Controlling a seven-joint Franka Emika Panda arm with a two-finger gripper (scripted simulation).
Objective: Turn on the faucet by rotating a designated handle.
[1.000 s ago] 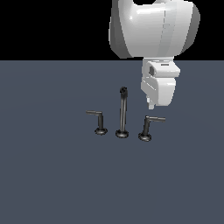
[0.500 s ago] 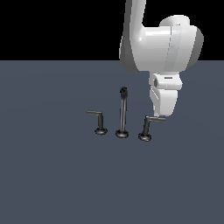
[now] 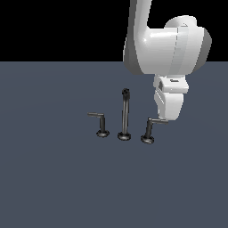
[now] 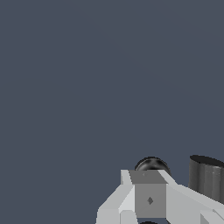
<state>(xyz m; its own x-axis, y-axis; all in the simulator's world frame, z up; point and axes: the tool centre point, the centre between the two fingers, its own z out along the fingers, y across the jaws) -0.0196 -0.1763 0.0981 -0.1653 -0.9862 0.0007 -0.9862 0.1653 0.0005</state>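
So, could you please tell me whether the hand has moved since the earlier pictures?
Yes. In the exterior view the hand has come down and drifted slightly toward that view's right, judged against the spout, and now sits at the handle lever.

The gripper (image 3: 165, 119) shows behind the handle's (image 3: 150, 129) lever tip; its fingertips cannot be made out, and the wrist view crops it.

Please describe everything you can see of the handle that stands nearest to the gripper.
The handle is a dark, glossy, metal-looking L-shaped lever. Its stem leans slightly and rises from a round base on the grey floor, at the exterior view's right of the spout. Its short arm points toward the gripper, whose white body shows behind the arm's tip. Contact cannot be confirmed.
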